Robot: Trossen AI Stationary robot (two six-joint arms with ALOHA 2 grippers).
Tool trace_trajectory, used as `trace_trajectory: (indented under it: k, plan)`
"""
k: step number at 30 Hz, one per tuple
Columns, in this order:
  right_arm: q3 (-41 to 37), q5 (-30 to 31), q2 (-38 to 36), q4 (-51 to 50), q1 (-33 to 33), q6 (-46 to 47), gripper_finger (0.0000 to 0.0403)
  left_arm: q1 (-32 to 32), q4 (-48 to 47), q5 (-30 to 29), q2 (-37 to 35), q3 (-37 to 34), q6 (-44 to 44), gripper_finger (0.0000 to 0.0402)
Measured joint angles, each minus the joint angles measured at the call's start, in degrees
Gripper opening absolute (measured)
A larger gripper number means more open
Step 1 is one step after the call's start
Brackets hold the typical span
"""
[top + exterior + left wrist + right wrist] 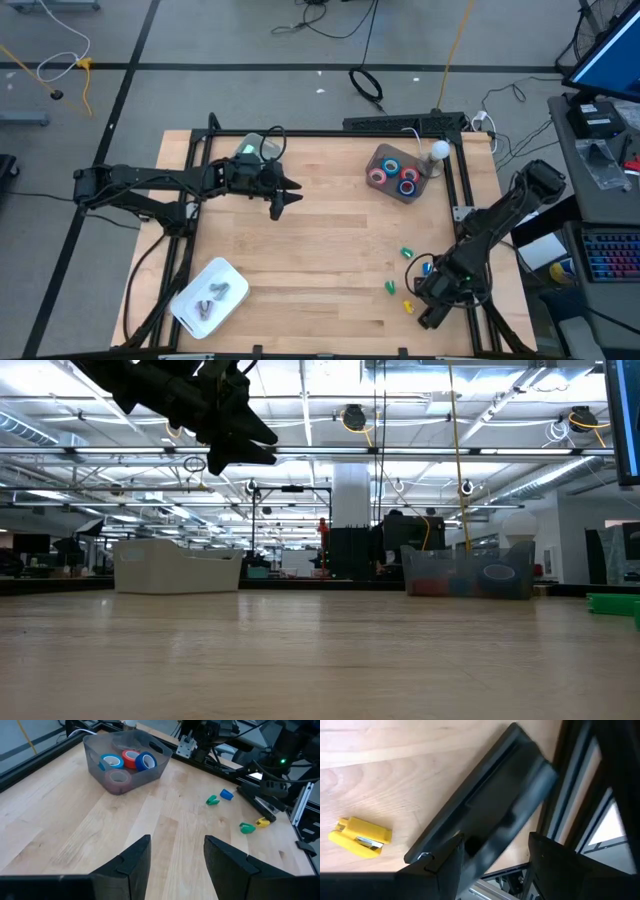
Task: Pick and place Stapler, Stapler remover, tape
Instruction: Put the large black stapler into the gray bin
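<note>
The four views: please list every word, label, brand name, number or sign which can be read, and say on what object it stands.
No text can be read in any view.
Red and blue tape rolls in the grey translucent plastic bin: no print shows.
Small yellow plastic staple remover: no marking shows.
Long black stapler: no brand shows.

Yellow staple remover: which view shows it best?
The right wrist view: the yellow staple remover is seen close up, metal jaw visible, lying on the table beside the black stapler. The left wrist view shows it small; the high view only as a yellow speck. The low view does not show it.
</note>
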Motion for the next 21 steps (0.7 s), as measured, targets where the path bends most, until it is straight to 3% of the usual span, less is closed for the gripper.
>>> trace_trajectory:
  k: [7,21]
  plan:
    - [-2.4,0.3,1.0,7.2,-0.4,0.1,0.0212,0.0,0.0,0.0,0.0,0.0,0.1,0.0184]
    - [-2.8,6.8,1.2,6.5,-2.0,-1.0,0.0212,0.0,-0.1,0.0,0.0,0.0,-0.3,0.0184]
